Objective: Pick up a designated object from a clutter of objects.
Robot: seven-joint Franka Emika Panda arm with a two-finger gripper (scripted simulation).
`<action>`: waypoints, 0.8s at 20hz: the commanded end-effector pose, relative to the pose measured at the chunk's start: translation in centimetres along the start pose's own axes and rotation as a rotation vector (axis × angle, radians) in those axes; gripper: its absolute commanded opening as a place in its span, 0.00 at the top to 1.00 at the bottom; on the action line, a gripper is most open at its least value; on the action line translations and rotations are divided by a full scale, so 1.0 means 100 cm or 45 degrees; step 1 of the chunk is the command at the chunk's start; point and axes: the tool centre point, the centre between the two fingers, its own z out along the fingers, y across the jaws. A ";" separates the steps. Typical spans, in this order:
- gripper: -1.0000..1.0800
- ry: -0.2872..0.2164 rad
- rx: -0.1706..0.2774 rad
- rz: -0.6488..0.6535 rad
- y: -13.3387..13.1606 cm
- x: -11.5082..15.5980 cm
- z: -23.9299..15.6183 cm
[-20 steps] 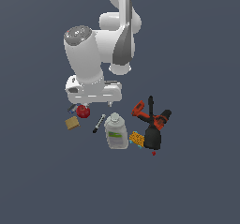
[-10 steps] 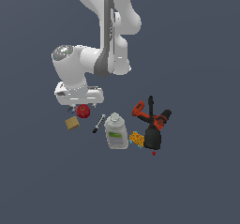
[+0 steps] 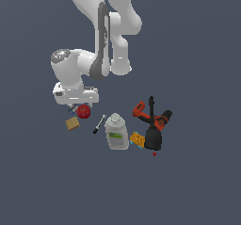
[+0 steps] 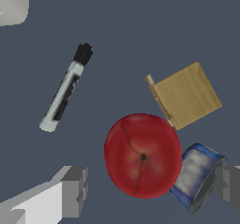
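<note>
Gripper (image 4: pixel 150 190) is spread wide, holding nothing, with the red apple (image 4: pixel 142 156) and a small blue-rimmed can (image 4: pixel 196 176) between its fingers. Apple touches the can and the tan block (image 4: pixel 186 94); marker (image 4: pixel 64 89) lies apart with open floor around. Bottle (image 3: pixel 116 132) and drill (image 3: pixel 153 123) sit off toward the exterior view's right.

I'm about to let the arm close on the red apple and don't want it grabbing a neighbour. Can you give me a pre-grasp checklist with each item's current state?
1. Gripper open: ok, both fingers stand apart.
2. Apple between the fingers: ok.
3. Gap free of other things: not ok, a blue can lies against the apple, inside one finger.
4. Wooden block outside the gap: ok, though close to the apple.
5. Marker out of the way: ok.
6. Fingers low enough to grip: cannot tell.
</note>
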 end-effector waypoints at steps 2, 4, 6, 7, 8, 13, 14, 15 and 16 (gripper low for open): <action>0.04 0.000 0.000 0.000 0.000 0.000 0.000; 0.04 0.000 0.000 0.000 0.000 0.000 0.003; 0.04 0.000 0.000 0.000 0.000 -0.001 0.008; 0.04 0.000 -0.001 0.000 0.000 -0.001 0.011; 0.04 0.000 -0.001 0.000 0.000 -0.001 0.015; 0.04 0.000 -0.001 0.000 0.001 -0.002 0.038; 0.04 0.000 -0.001 0.000 0.001 -0.002 0.041; 0.04 0.000 -0.002 -0.001 0.001 -0.002 0.044; 0.04 0.000 -0.002 -0.001 0.001 -0.002 0.047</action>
